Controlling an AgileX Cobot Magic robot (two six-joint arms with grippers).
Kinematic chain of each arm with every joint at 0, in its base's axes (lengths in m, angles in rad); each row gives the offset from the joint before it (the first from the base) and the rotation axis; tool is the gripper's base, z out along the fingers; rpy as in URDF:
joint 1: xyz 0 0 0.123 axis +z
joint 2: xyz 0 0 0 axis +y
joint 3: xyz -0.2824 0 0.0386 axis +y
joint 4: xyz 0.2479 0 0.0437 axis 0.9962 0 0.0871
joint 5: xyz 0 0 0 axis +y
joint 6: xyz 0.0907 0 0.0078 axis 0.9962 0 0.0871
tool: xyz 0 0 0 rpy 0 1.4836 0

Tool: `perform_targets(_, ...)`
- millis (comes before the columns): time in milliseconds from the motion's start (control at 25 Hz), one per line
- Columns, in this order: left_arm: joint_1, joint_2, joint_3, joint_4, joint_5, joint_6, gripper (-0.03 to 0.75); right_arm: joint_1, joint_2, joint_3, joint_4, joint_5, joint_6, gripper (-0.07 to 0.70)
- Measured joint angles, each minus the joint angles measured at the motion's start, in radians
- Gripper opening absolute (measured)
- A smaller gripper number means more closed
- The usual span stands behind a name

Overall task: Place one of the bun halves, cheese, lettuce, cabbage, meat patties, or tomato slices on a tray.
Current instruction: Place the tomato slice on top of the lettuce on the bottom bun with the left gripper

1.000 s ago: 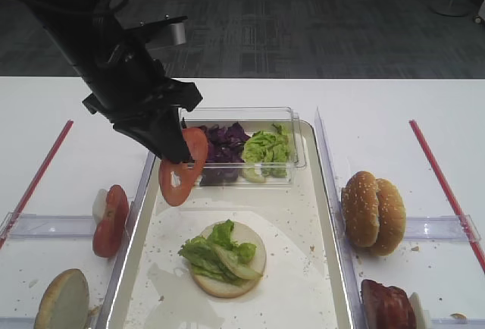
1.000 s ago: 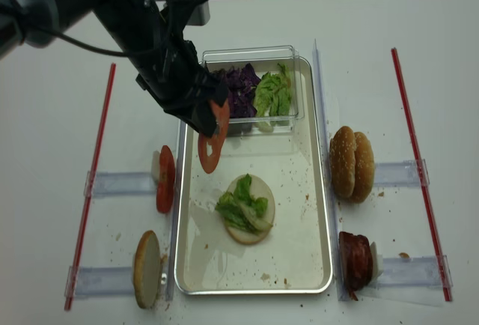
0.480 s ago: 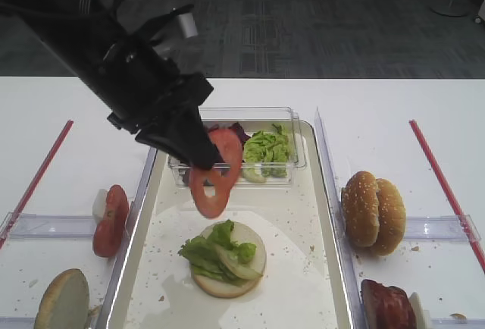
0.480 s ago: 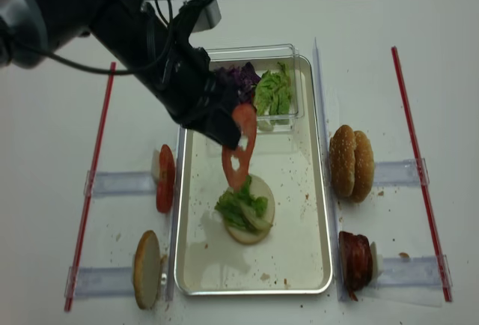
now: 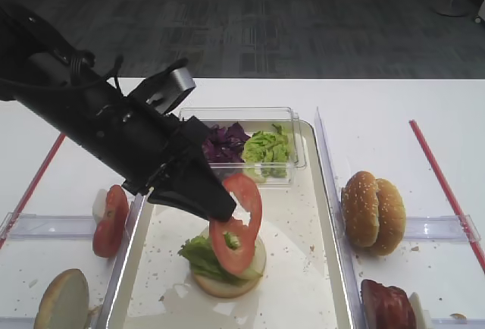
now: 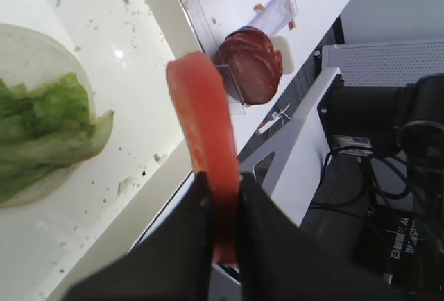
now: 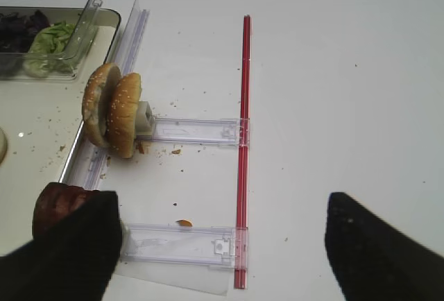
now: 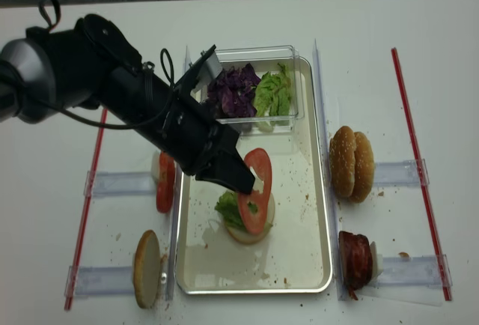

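Left end effector (image 5: 227, 209) pinches a tomato slice (image 5: 237, 223) by its edge, hanging just above the lettuce (image 5: 203, 254) on the bun half (image 5: 227, 277) in the tray (image 5: 318, 268). Right end effector (image 7: 215, 245): dark fingertips (image 7: 62, 252) spread apart over the table (image 7: 333, 107).

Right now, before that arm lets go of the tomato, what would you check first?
1. Left gripper shut on the tomato slice: ok, slice pinched at its edge and hanging on edge.
2. Slice over the bun half with lettuce in the tray: ok in both high views.
3. Slice clear of the lettuce: cannot tell, the height gap is unclear.
4. Slice intact: not ok, it has holes through it.
5. Clear box of cabbage out of the way: ok, it sits at the tray's far end.
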Motion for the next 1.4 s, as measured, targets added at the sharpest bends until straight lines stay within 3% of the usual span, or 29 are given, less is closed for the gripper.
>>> perform_targets(280,0.002,0.002,0.053,-0.065,-0.008,0.055,0.043,0.000,0.000,0.000,0.000,0.000,0.000,0.615)
perform_targets(600,0.071,0.090,0.053,-0.096,-0.018,0.057,0.043,0.000,0.000,0.000,0.000,0.000,0.000,0.615)
perform_targets(1400,0.073,0.216,0.054,-0.141,-0.024,0.079,0.040,0.000,0.000,0.000,0.000,0.000,0.000,0.615)
